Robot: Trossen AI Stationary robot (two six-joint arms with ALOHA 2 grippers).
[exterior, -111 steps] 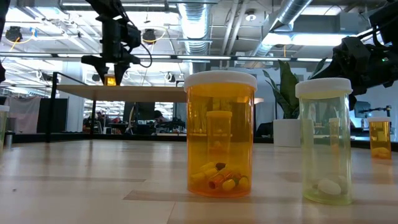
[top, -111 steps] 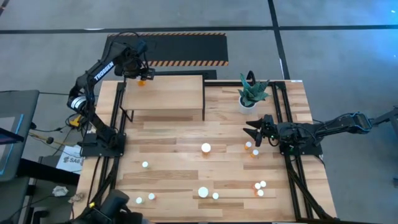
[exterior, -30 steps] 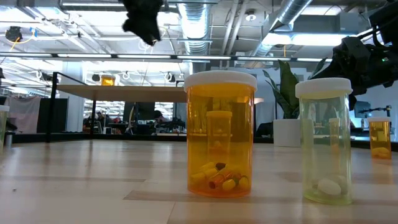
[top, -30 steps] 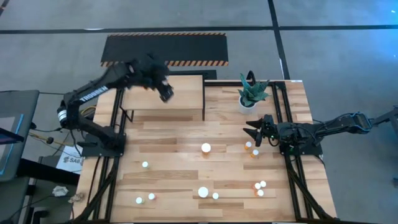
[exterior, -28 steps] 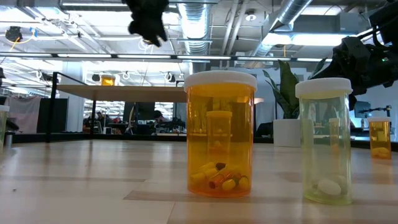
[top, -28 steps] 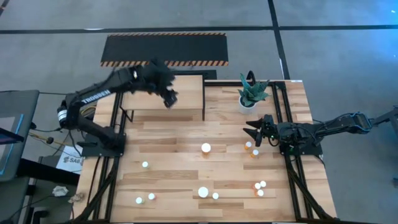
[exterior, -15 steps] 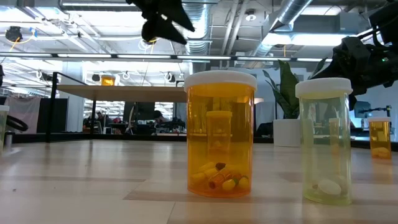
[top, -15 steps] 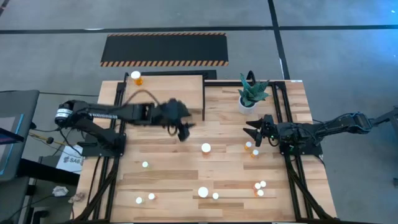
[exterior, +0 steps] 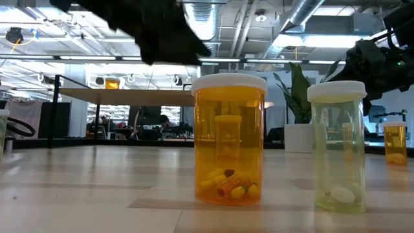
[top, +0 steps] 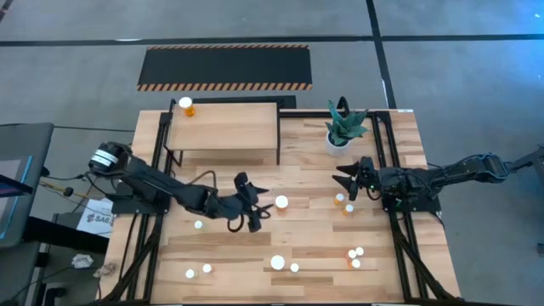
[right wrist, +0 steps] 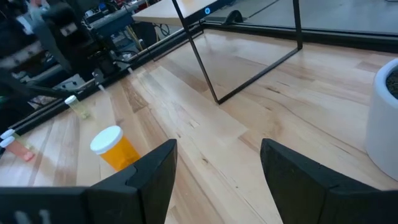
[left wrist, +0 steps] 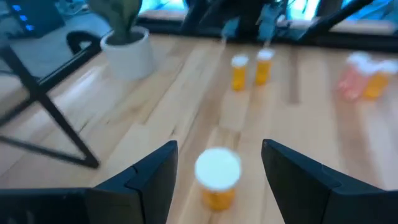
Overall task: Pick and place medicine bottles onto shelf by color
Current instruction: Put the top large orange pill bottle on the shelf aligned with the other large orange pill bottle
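An orange medicine bottle [top: 185, 105] stands on the light-wood shelf [top: 223, 127], at its far left corner. More white-capped bottles stand scattered over the table. One orange bottle [top: 280, 202] [left wrist: 217, 178] stands at mid-table. My left gripper [top: 259, 207] [left wrist: 219, 147] hangs open just left of it, with the bottle showing ahead between the two fingers, untouched. In the low view this gripper [exterior: 165, 32] is a dark blur above the large orange bottle [exterior: 229, 139]. My right gripper [top: 340, 180] [right wrist: 219, 146] waits open at the table's right side.
A white pot with a green plant [top: 342, 129] stands at the far right. Two small orange bottles [top: 344, 203] stand just in front of the right gripper. Several bottles [top: 277, 263] stand near the front edge, and a yellowish one [exterior: 337, 145] is close to the low camera.
My left gripper has swung from above the shelf toward the table's near edge and down, staying open. It has tipped flatter and now hangs low beside the mid-table orange bottle. The bottle on the shelf has stayed where it was.
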